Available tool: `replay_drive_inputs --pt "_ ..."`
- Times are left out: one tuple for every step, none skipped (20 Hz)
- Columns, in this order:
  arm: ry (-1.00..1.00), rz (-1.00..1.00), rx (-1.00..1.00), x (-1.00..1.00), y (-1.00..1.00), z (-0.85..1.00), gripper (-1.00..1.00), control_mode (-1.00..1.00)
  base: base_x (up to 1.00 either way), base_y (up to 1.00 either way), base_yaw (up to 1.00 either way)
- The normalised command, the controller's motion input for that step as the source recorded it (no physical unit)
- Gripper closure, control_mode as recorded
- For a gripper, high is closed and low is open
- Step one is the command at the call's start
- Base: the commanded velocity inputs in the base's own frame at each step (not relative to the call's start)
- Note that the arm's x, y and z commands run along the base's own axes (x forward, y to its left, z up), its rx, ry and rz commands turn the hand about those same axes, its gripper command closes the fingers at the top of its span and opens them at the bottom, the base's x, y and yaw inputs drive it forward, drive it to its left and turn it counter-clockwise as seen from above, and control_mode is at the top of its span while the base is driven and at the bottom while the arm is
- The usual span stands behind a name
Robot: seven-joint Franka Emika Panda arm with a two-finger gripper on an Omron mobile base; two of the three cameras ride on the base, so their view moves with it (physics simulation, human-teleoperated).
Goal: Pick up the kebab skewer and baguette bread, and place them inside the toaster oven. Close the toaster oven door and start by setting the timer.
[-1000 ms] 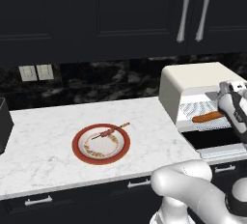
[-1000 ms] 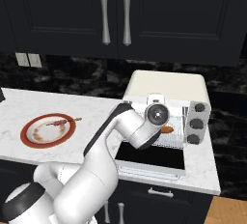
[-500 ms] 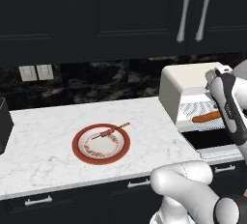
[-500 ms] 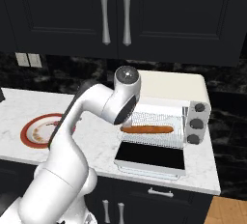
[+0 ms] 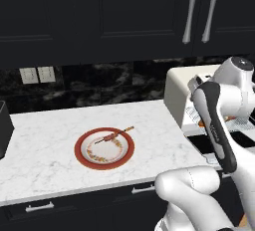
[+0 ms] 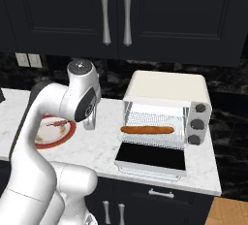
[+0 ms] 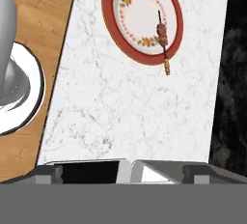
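Observation:
The baguette bread point(image 6: 147, 130) lies across the wire rack inside the cream-white toaster oven point(image 6: 167, 87). The toaster oven door point(image 6: 151, 157) hangs open, flat toward the front. On the red-rimmed plate point(image 5: 82, 150) rests the kebab skewer point(image 5: 115, 135), also seen as the skewer point(image 7: 163, 35) on the plate point(image 7: 110, 10) in the hand view. My gripper point(image 6: 89, 120) hangs over the counter between plate and oven, pointing down, open and holding nothing. The arm hides much of the oven point(image 5: 177, 91) in the left base view.
Dark round knobs point(image 6: 197, 123) sit on the oven's right side. A dark appliance point(image 5: 4, 128) stands at the counter's left end. Black cabinets with silver handles point(image 6: 115, 13) hang above. The marble counter point(image 7: 130, 107) ends at a front edge over the wooden floor.
The hand has pulled out of the oven and swung left toward the plate. The baguette stays on the rack, released.

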Motion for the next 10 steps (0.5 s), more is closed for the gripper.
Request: replay_drive_inputs --pt "0.00 0.07 -0.03 0.00 1.00 0.00 -1.00 -1.00 0.00 0.00 0.00" --pt "0.00 0.06 -0.04 0.00 1.00 -0.03 -1.00 -1.00 0.00 0.00 0.00" --pt "0.00 0.04 -0.02 0.30 1.00 -0.04 -1.00 -1.00 0.00 0.00 0.00" --pt "0.00 0.03 -0.01 0.61 1.00 -0.15 -1.00 -1.00 0.00 0.00 0.00" --pt "0.04 0.02 0.00 0.96 1.00 -0.14 -1.00 -1.00 0.00 0.00 0.00" --pt "0.07 0.05 0.00 0.96 1.00 -0.07 -1.00 -1.00 0.00 0.00 0.00" --pt "0.04 0.07 0.00 0.74 1.00 -0.04 -1.00 -1.00 0.00 0.00 0.00" --pt "0.04 0.07 -0.01 0.63 1.00 -0.16 -1.00 -1.00 0.00 0.00 0.00" --pt "0.07 0.06 -0.02 0.62 1.00 -0.24 -1.00 -1.00 0.00 0.00 0.00" --pt "0.08 0.06 -0.02 0.65 1.00 -0.32 -1.00 -1.00 0.00 0.00 0.00"
